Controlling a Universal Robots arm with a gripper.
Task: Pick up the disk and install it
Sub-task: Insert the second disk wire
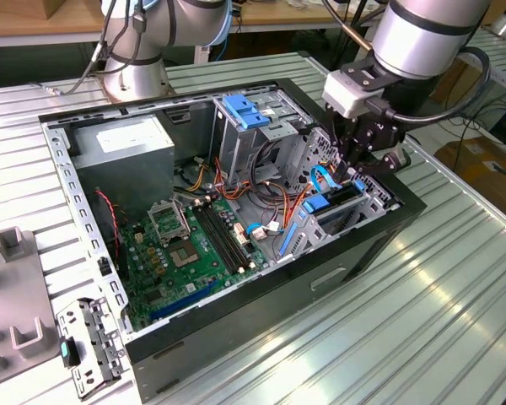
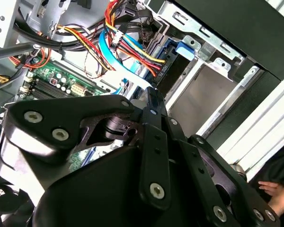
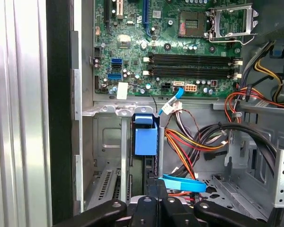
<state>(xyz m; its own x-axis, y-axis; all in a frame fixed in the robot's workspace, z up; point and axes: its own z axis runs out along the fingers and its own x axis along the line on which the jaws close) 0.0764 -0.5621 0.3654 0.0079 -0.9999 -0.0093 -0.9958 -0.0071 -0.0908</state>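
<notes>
One disk (image 3: 146, 139), stood on edge in the drive bay (image 3: 109, 156) (blue rail uppermost), is gripped by the gripper (image 3: 152, 189), its long axis pointed into the bay.

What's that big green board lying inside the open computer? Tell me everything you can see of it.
It is a green motherboard, lying flat against the bottom of the open black computer case. It carries a metal-framed processor socket, long black memory slots, small blue connectors and many tiny components. Coloured cables run past one edge.
</notes>
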